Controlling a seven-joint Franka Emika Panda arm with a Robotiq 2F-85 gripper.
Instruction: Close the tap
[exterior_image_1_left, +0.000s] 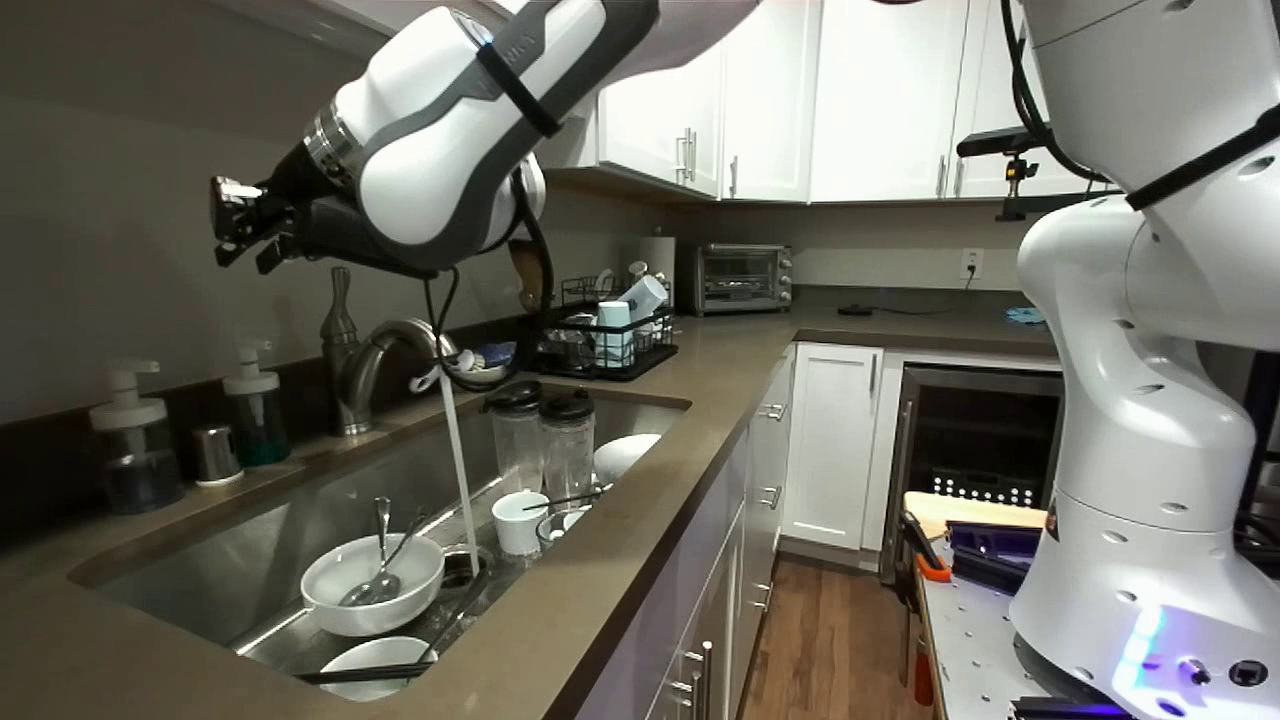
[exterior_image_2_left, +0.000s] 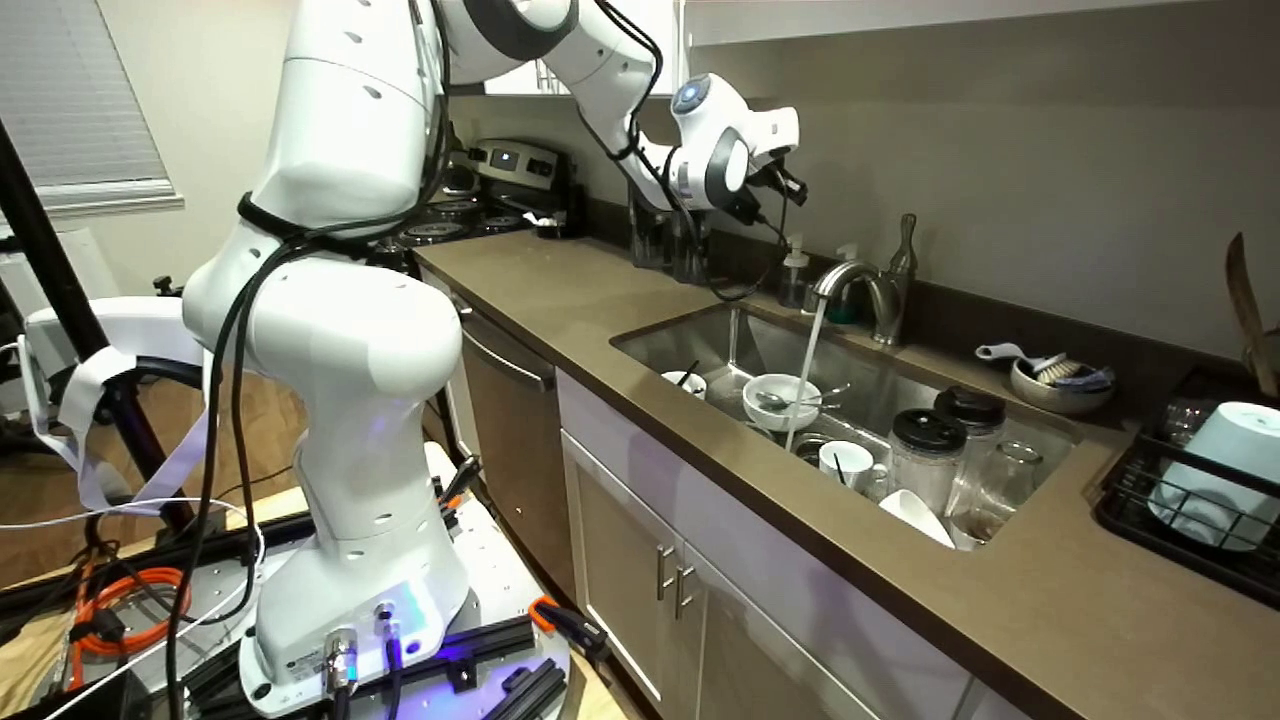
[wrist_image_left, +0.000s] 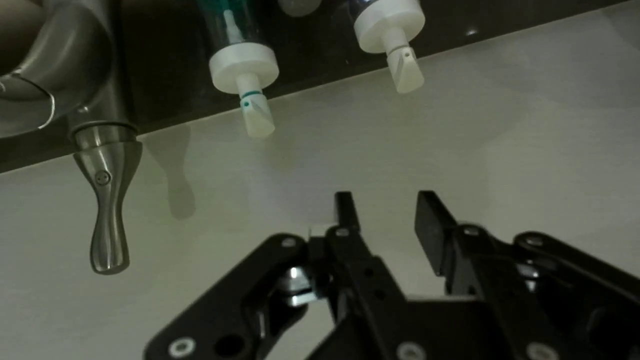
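Observation:
The silvery tap (exterior_image_1_left: 360, 385) stands behind the sink, its arched spout over the basin. Its lever handle (exterior_image_1_left: 339, 305) points up. The tap (exterior_image_2_left: 886, 300) and handle (exterior_image_2_left: 904, 250) also show in an exterior view. A stream of water (exterior_image_1_left: 457, 460) runs from the spout into the sink. My gripper (exterior_image_1_left: 245, 258) is above the counter, higher than the handle and off to the soap bottles' side, not touching the tap. In the wrist view, my gripper (wrist_image_left: 385, 200) is open and empty; the handle (wrist_image_left: 111, 215) is left of the fingers, and the tap body (wrist_image_left: 80, 65) is partly cut off.
Two pump soap bottles (wrist_image_left: 244, 67) stand beside the tap along the wall. The sink (exterior_image_2_left: 735, 335) holds a white bowl (exterior_image_1_left: 335, 585), cups and lidded jars. A small bowl with brushes (exterior_image_2_left: 1060, 390) and a dish rack (exterior_image_1_left: 620, 345) stand on the tap's other side.

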